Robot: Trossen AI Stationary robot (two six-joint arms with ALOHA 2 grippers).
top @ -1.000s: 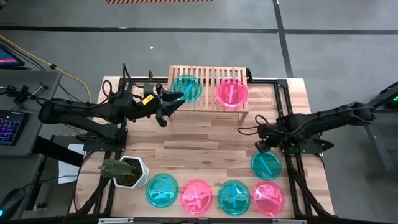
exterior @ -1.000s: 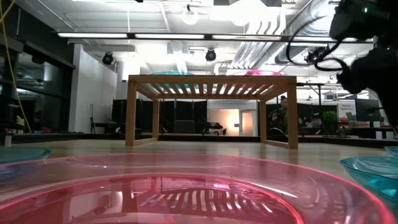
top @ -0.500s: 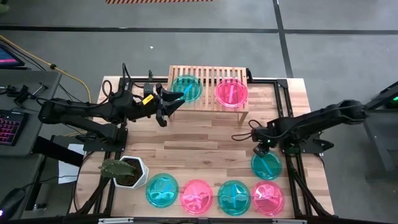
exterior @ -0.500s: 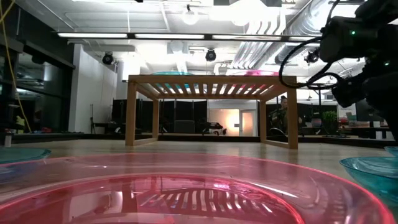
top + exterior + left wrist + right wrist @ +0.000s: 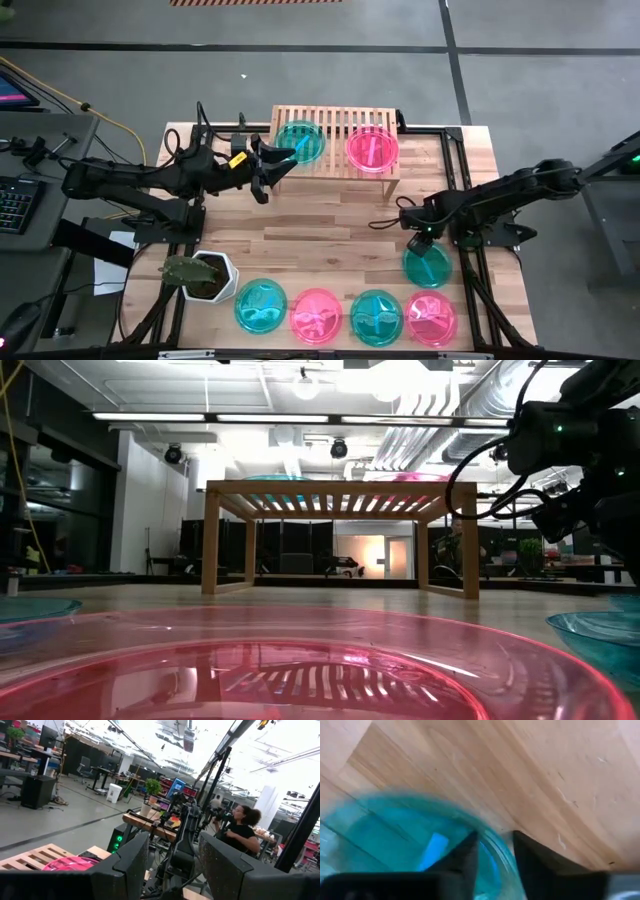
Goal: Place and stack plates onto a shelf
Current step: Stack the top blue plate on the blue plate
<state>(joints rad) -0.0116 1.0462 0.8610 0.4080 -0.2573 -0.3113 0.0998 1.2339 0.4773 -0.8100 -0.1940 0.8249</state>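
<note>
Shelf [image 5: 336, 141], light wood, slatted, at the far middle of the table [image 5: 330, 215]: one teal plate [image 5: 300, 142] and one pink plate [image 5: 372, 148] on top, side by side and apart. My right gripper [image 5: 417, 233] is low over the far rim of a lone teal plate [image 5: 428, 265] at the table's right side, fingers [image 5: 465, 857] narrowly parted astride that rim; whether they pinch it I cannot tell. My left gripper [image 5: 281, 162] hangs open and empty just beside the shelf's left end, while four more plates, teal [image 5: 262, 305], pink [image 5: 317, 315], teal [image 5: 376, 317], pink [image 5: 431, 318], line the near edge.
</note>
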